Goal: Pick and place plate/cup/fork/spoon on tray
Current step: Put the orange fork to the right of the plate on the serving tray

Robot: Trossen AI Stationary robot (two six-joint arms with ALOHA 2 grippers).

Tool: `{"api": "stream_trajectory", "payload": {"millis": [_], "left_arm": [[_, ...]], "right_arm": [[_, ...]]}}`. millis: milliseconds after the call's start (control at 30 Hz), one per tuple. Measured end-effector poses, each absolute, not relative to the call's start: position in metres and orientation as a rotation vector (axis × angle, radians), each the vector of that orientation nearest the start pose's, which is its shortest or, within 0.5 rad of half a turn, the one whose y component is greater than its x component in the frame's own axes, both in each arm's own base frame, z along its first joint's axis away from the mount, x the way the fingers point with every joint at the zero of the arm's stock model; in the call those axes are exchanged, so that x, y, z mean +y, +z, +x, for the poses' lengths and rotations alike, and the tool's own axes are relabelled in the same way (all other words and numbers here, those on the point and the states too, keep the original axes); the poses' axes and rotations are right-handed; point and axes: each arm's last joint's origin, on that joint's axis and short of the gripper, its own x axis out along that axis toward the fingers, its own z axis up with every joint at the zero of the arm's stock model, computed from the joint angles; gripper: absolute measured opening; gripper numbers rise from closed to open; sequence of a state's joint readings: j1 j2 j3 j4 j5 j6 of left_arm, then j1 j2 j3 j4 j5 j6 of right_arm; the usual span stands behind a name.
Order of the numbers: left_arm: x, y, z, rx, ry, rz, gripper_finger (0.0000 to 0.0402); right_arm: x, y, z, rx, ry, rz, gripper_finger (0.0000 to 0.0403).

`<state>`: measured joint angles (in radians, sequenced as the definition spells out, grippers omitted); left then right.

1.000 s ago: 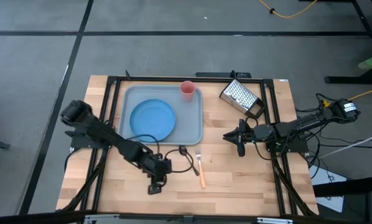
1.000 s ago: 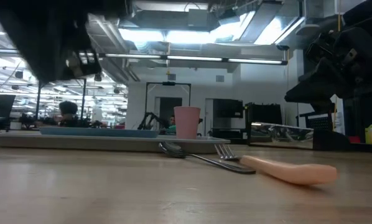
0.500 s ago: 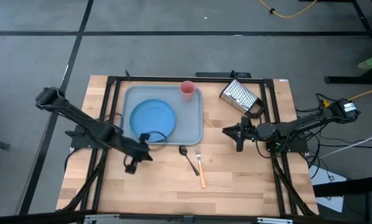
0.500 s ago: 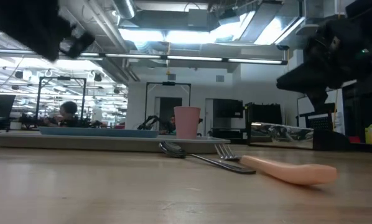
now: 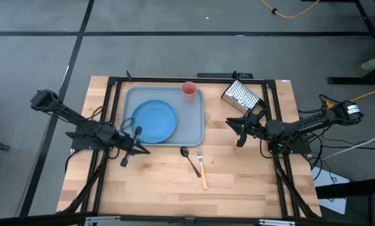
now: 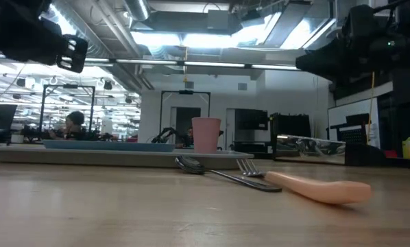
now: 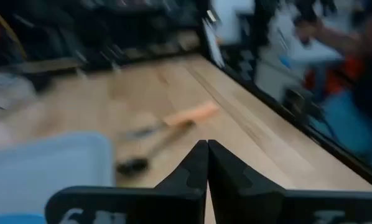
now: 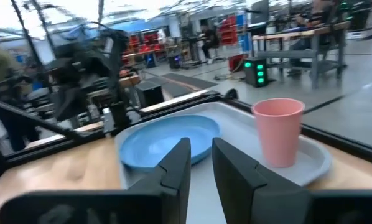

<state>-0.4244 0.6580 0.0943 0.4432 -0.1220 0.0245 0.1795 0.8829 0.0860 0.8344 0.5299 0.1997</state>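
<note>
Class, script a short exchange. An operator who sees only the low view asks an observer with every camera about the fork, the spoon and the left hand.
Operator: From table level I see the fork and spoon lying in front of the tray. Are they on it?
Observer: No. From above, the fork and the spoon lie on the bare wood, just off the edge of the tray on your camera's side. The spoon's bowl is close to the rim.
Operator: I only see dark arm parts overhead. Is the left hand holding anything?
Observer: No. Its wrist camera shows the left hand shut and empty, pointing toward the fork and spoon.
</note>
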Motion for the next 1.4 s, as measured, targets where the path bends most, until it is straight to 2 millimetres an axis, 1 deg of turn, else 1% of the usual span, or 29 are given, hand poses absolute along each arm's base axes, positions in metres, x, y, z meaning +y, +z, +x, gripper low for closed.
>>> {"api": "stream_trajectory", "payload": {"millis": [100,200,367,467,567,633,767,833,900,1033,1267,1333,1400], "left_arm": [[-0.047,0.163,0.128,0.020,-0.236,0.034,0.0000],[-0.041,0.164,0.128,0.024,-0.208,0.042,0.0000],[-0.028,0.165,0.131,0.007,-0.179,0.124,0.0000],[-0.018,0.160,0.133,0.068,-0.130,0.126,0.0000],[-0.006,0.150,0.129,0.177,-0.035,0.052,0.0000],[0.000,0.148,0.127,0.208,-0.002,0.007,0.0000],[0.003,0.149,0.120,0.211,-0.076,-0.033,0.0000],[0.004,0.147,0.116,0.239,-0.088,-0.052,0.0000],[0.005,0.145,0.113,0.259,-0.081,-0.067,0.0000],[0.005,0.150,0.110,0.237,-0.079,-0.056,0.0000],[0.006,0.151,0.110,0.246,-0.045,-0.070,0.0000],[0.006,0.151,0.110,0.249,-0.021,-0.091,0.0000],[0.007,0.151,0.110,0.249,-0.009,-0.098,0.0000]], "right_arm": [[0.014,0.178,0.159,-0.068,-0.336,0.208,0.0071],[0.014,0.178,0.159,-0.064,-0.340,0.187,0.0071],[0.014,0.179,0.159,-0.084,-0.345,0.200,0.0071],[0.014,0.180,0.159,-0.099,-0.343,0.229,0.0071],[0.014,0.180,0.159,-0.105,-0.341,0.262,0.0071],[0.014,0.180,0.159,-0.107,-0.341,0.277,0.0071],[0.014,0.180,0.159,-0.107,-0.341,0.278,0.0071],[0.014,0.180,0.159,-0.105,-0.341,0.276,0.0071],[0.014,0.180,0.159,-0.100,-0.342,0.274,0.0071],[0.014,0.179,0.159,-0.094,-0.343,0.273,0.0071],[0.014,0.180,0.159,-0.105,-0.340,0.302,0.0071],[0.015,0.182,0.159,-0.128,-0.301,0.310,0.0071],[0.018,0.189,0.161,-0.149,-0.206,0.296,0.0071]]}}
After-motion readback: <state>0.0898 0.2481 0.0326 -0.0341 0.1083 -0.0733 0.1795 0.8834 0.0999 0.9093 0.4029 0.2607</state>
